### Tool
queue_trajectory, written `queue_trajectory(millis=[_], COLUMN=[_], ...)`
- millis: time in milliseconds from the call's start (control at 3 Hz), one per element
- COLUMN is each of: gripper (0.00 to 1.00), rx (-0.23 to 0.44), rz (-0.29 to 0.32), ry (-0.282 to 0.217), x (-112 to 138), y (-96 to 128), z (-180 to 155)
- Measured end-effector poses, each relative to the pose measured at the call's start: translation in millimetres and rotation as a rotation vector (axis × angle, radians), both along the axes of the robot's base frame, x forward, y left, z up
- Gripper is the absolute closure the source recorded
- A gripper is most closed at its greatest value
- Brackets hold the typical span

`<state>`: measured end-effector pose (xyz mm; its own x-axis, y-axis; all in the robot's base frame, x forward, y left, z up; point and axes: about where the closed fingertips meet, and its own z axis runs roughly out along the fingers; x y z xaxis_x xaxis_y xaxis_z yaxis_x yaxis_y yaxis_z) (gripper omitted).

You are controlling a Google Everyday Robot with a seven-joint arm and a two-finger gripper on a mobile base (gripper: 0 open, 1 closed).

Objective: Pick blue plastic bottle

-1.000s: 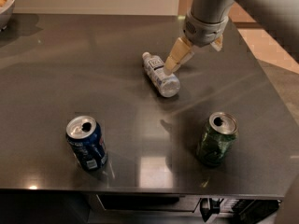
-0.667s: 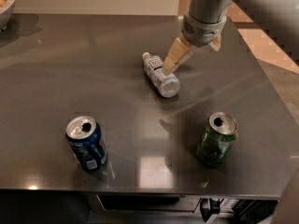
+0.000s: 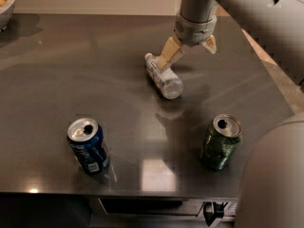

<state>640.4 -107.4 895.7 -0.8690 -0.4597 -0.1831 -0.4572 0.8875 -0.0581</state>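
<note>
Scanning from the left edge, I see a bowl point(image 3: 4, 6) cut off by the upper left corner, its contents unclear. A dark blue can point(image 3: 89, 146) stands lower left on the bench point(image 3: 71, 70). At upper centre the blue plastic bottle point(image 3: 164, 77) lies on its side. The tool point(image 3: 186, 56) hangs over it, spread wide, and one finger point(image 3: 168, 57) hides part of its cap end. A green can point(image 3: 220, 141) stands lower right, beside a cropped grey robot part point(image 3: 275, 175).

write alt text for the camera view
The gripper hangs over the cap end of a blue plastic bottle lying on its side on a dark table, jaws open. Nearer the camera stand a dark blue can and a green can.
</note>
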Motion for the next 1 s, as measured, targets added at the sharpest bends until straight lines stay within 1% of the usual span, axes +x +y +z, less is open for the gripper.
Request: queue_trajectory(millis=[333, 667, 1000], gripper=[0.0, 0.0, 0.0], rx=[0.018, 0.021, 0.017], rz=[-0.031, -0.049, -0.057], ry=[0.03, 0.06, 0.084], x=[8.6, 13.3, 14.7], y=[13.5, 26.0, 34.1], z=[-11.7, -26.5, -39.0])
